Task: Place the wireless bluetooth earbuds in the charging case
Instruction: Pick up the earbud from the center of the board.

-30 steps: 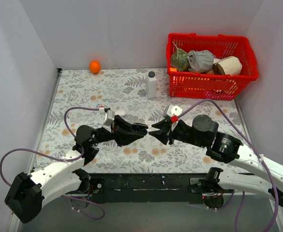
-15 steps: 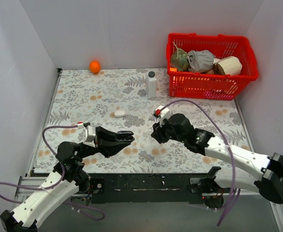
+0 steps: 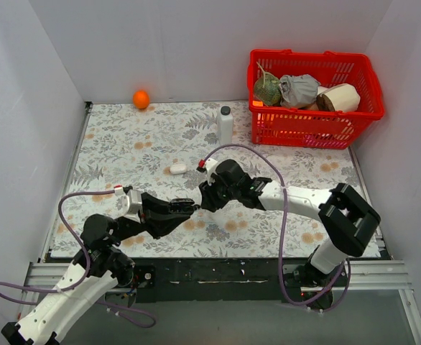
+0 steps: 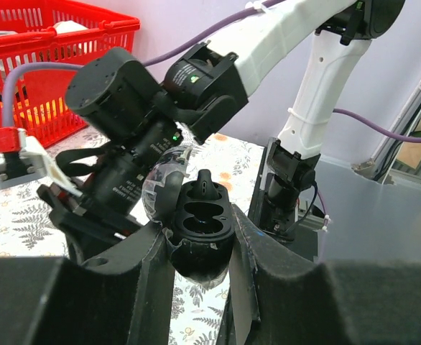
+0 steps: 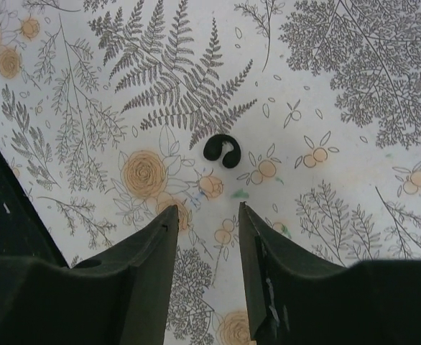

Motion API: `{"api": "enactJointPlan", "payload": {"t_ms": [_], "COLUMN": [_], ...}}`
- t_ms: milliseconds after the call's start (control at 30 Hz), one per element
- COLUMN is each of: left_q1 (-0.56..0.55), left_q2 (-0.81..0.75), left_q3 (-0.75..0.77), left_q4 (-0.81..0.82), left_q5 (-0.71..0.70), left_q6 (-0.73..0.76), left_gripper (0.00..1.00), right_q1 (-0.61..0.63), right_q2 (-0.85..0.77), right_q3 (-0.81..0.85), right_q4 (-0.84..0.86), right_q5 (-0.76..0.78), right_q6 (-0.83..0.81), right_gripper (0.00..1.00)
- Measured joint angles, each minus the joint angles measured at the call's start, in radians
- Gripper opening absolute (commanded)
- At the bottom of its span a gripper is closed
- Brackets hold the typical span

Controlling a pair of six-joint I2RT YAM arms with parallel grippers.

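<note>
right wrist view: black earbud [image 5: 221, 151] lies centred just ahead of the half-parted, empty right gripper [image 5: 207, 208]; left gripper [image 4: 198, 241] clamps the charging case [image 4: 200, 212].

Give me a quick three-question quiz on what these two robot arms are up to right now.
1. True or false: the charging case gripped by the left fingers has its lid shut.
2. What lies just beyond the right fingers? A) a black earbud B) a coin C) a screw
3. Fill in: the red basket stands on the robot's far ____ side.
Key: 1 false, lid open; 2 A; 3 right.
</note>
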Motion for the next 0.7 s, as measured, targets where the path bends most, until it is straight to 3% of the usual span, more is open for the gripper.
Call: {"api": "enactJointPlan", "payload": {"t_ms": [100, 233, 333, 700], "left_q1": [0.0, 0.0, 0.0, 0.0], "left_q2": [-0.015, -0.029, -0.039, -0.045], "left_q3": [0.0, 0.0, 0.0, 0.0], "left_q4": [-0.018, -0.041, -0.052, -0.07], "left_q5": [-0.004, -0.01, -0.012, -0.012], "left_q6": [0.003, 0.008, 0.009, 0.012], "left_gripper": [0.0, 0.0, 0.0, 0.0], "right_q1": [0.001, 0.007, 0.01, 0.01], "right_q2": [0.063, 0.119, 0.143, 0.213], "right_q3": [0.04, 0.056, 0.056, 0.073], "right_q4": [0.02, 0.026, 0.024, 0.032], "right_q5": [-0.03, -0.061, -0.065, -0.056], "right_q6": [0.006, 0.021, 0.03, 0.037], "right_gripper": [0.4, 0.15, 0.08, 0.01]}}
